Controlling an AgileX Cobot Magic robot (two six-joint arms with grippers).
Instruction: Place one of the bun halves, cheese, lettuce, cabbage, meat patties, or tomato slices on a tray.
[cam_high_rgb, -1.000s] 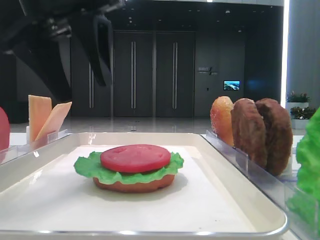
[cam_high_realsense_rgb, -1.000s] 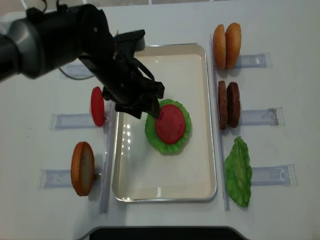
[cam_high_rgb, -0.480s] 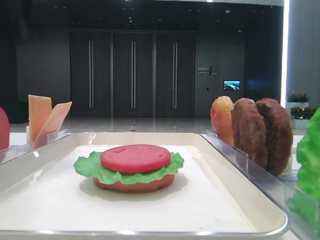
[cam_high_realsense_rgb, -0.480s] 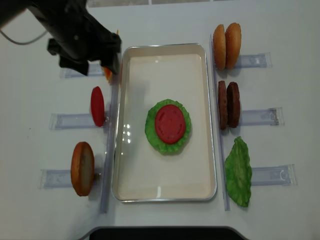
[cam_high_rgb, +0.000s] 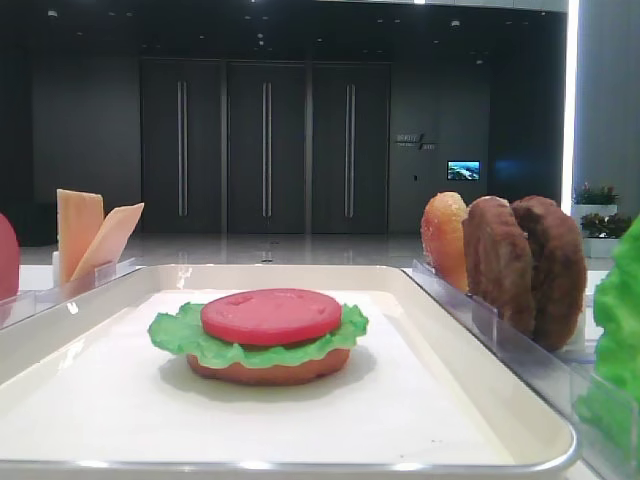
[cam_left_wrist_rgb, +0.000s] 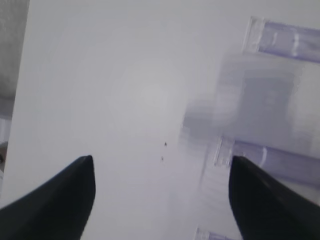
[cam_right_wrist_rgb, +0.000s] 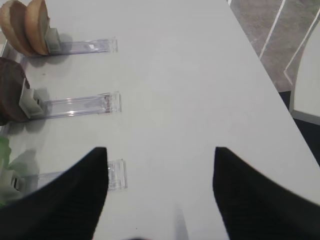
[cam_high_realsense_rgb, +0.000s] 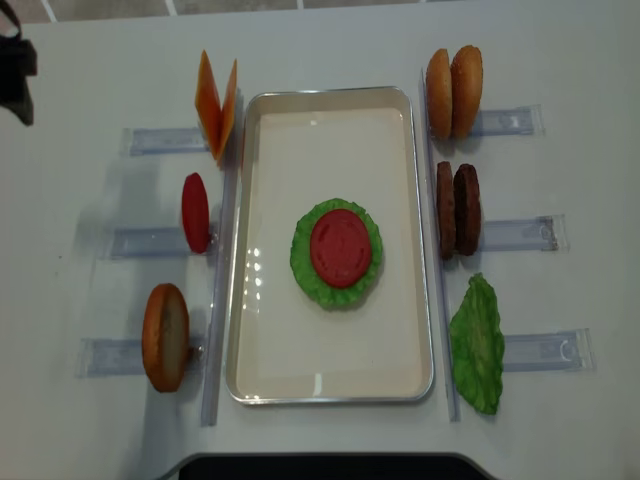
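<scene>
On the white tray (cam_high_realsense_rgb: 320, 350) lies a stack: a bun half (cam_high_rgb: 265, 372), lettuce (cam_high_realsense_rgb: 303, 268), and a tomato slice (cam_high_realsense_rgb: 340, 247) on top. Cheese (cam_high_realsense_rgb: 215, 105), another tomato slice (cam_high_realsense_rgb: 195, 212) and a bun half (cam_high_realsense_rgb: 165, 337) stand in racks left of the tray. More bun halves (cam_high_realsense_rgb: 452, 92), the meat patties (cam_high_realsense_rgb: 457, 210) and a lettuce leaf (cam_high_realsense_rgb: 478, 345) are on its right. No cabbage shows. My left gripper (cam_left_wrist_rgb: 160, 200) is open and empty over bare table beside a rack. My right gripper (cam_right_wrist_rgb: 160, 190) hangs open and empty over the table, right of the racks.
Clear plastic racks (cam_high_realsense_rgb: 510, 235) stick out from both long sides of the tray. A black part of the left arm (cam_high_realsense_rgb: 15, 60) shows at the overhead view's top left corner. The table's right edge (cam_right_wrist_rgb: 270, 85) runs close to my right gripper.
My left arm has drawn back from above the tray to the far left and left the front view, its jaws spreading wider. The tomato slice stays on the lettuce.
</scene>
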